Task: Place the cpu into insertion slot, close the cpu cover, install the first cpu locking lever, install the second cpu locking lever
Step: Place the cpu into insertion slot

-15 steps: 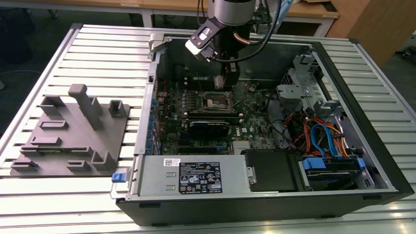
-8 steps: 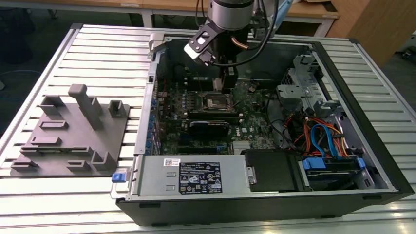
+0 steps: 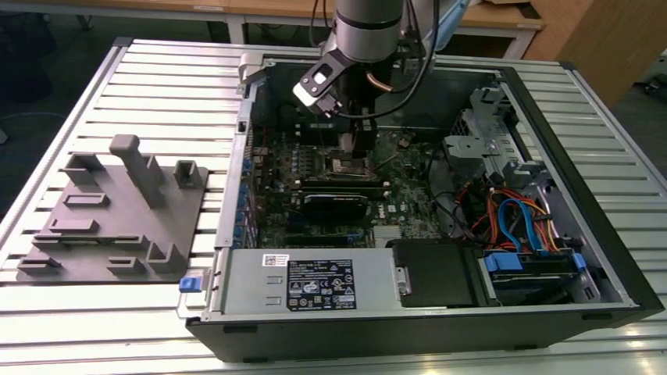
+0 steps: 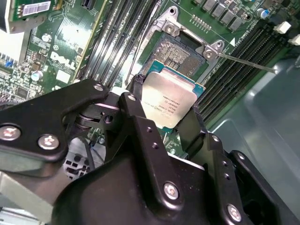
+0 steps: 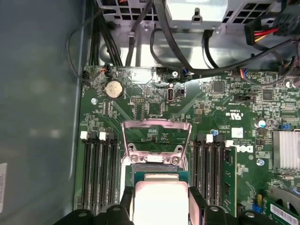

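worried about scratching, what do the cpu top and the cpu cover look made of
The cpu top looks like metal: dull silver-grey with a soft sheen, green board at its edge. The cpu cover is likely thin sheet metal: brighter silver, glinting along its frame.

Grey moulded fixture (image 3: 105, 234) beside open computer case (image 3: 417, 332), blue cables (image 3: 518, 223).

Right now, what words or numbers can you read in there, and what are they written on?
cpu, gripped by the pincer: small grey print on its metal top, too small to read.
green circuit board: a white logo and tiny white codes; the codes are too small to read.
black sticker on the silver box: rows of print and marks, too small.
white barcode label: blurred.
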`<state>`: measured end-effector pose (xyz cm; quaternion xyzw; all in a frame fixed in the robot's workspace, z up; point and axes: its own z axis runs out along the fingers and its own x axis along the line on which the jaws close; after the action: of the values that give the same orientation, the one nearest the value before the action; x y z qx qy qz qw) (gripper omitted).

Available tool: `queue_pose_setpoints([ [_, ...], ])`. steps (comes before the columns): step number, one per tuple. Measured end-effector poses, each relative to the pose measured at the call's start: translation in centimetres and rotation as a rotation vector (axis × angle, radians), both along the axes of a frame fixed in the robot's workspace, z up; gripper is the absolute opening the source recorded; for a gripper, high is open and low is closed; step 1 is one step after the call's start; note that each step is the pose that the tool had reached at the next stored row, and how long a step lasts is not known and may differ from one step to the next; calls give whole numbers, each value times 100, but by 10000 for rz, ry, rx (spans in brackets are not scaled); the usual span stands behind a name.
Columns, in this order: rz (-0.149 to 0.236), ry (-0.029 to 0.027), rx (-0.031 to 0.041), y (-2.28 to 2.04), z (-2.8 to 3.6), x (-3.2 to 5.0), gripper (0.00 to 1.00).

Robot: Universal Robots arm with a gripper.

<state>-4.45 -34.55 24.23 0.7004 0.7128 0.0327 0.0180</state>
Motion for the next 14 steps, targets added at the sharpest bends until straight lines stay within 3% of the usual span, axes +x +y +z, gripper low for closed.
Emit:
queue_pose_setpoints([
  [7,-1,3,0,0,-113,-2,54],
  [14,-2,20,-1,0,-128,-2,54],
])
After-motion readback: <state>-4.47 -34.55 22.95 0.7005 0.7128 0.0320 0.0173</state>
